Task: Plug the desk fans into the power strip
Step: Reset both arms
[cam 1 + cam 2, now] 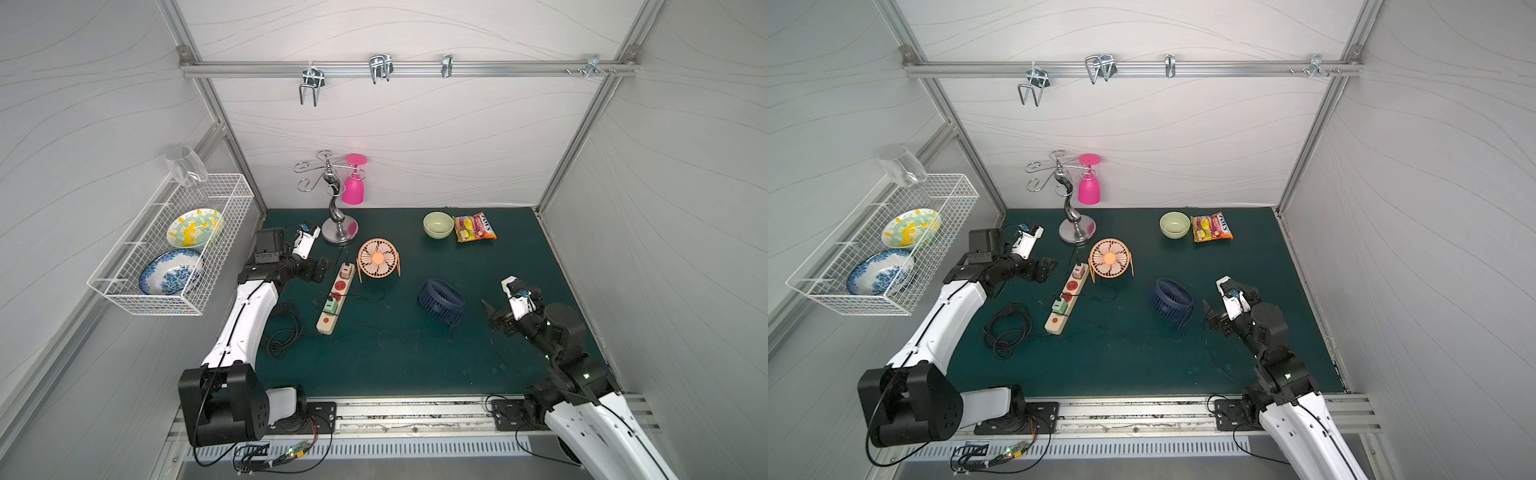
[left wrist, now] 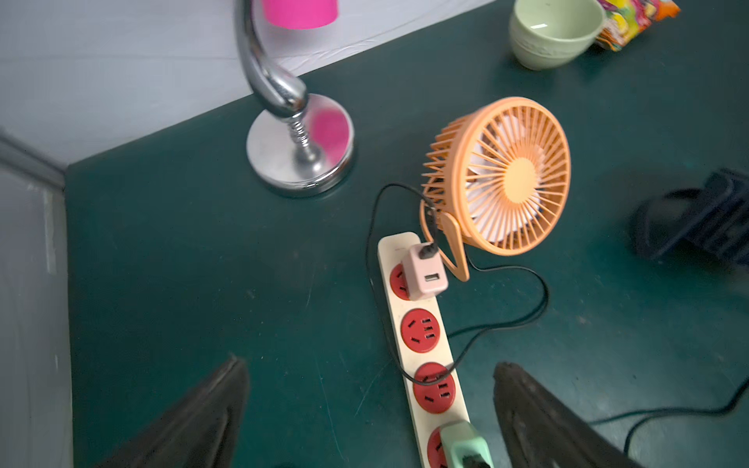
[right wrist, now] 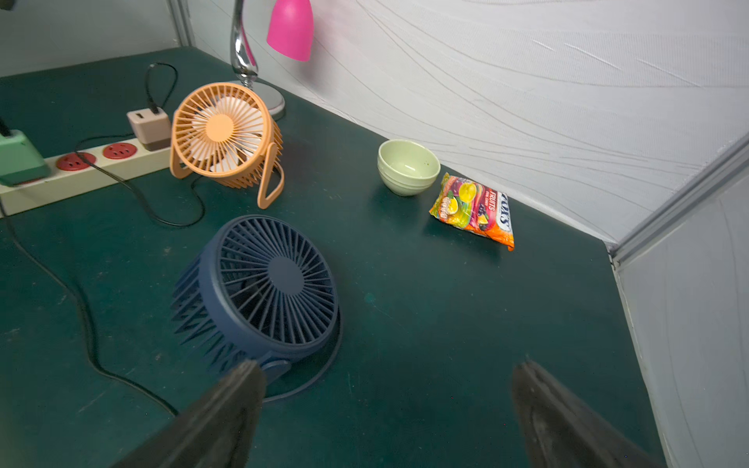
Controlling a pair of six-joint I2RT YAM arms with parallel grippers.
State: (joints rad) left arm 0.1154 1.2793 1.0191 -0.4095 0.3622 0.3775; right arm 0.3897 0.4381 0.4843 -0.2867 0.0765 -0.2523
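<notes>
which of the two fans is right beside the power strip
The orange fan, standing at the far end of the power strip, next to the pinkish adapter. The navy fan sits well apart from it, nearer the right gripper.

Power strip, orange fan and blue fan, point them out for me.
power strip (image 2: 420, 330), left wrist view, second red socket
orange fan (image 1: 377, 257), in a top view, centre hub
blue fan (image 3: 285, 275), right wrist view, centre hub

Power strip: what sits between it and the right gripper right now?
The navy desk fan stands between the open right gripper and the power strip, with a loose black cord lying beyond it. Both top views show this.
</notes>
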